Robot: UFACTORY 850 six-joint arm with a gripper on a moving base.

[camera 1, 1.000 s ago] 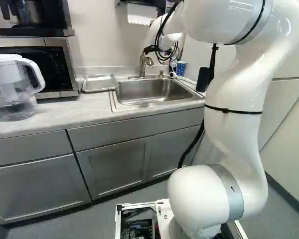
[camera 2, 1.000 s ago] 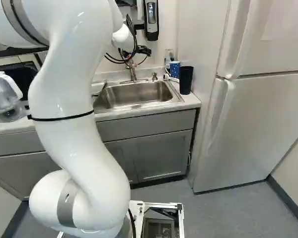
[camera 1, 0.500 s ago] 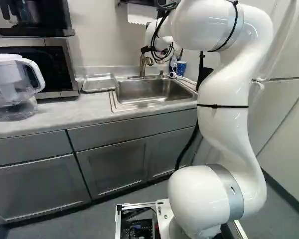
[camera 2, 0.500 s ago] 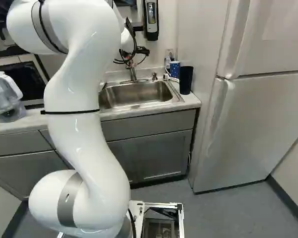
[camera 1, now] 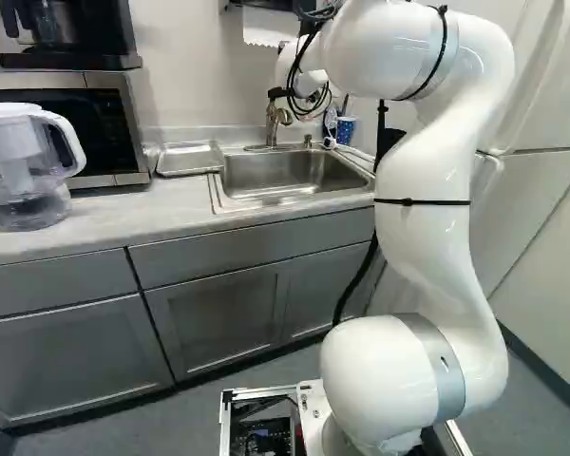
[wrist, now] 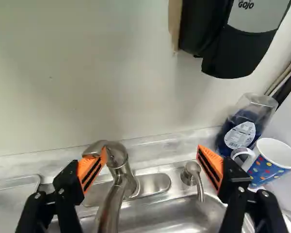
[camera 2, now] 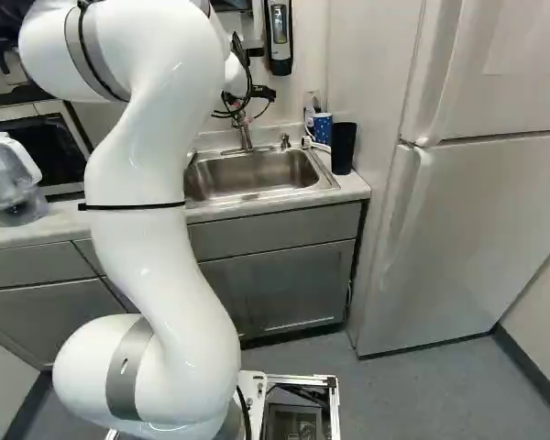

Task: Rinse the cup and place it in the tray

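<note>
Room lit brightly by soft light, small spots of glare left on the white arm (camera 2: 147, 257), reflections spread over the steel sink (camera 2: 252, 176), faint shadow cast on the wall (wrist: 87, 73) below the dispenser (wrist: 235, 53)

White arm (camera 1: 423, 247) w/ blk straps & cables, gray joint bands.

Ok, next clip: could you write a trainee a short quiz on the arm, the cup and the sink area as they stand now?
1. Multiple choice: in the wrist view, how do the fingers stand?
A) shut on the cup
B) apart, open
C) shut on nothing
2. True or false: the spotted cup is beside a bottle holding something blue.
3. Fill in: in the left base view, the tray lies on the counter to the ____ of the sink.

Key: 1 B; 2 true; 3 left
</note>
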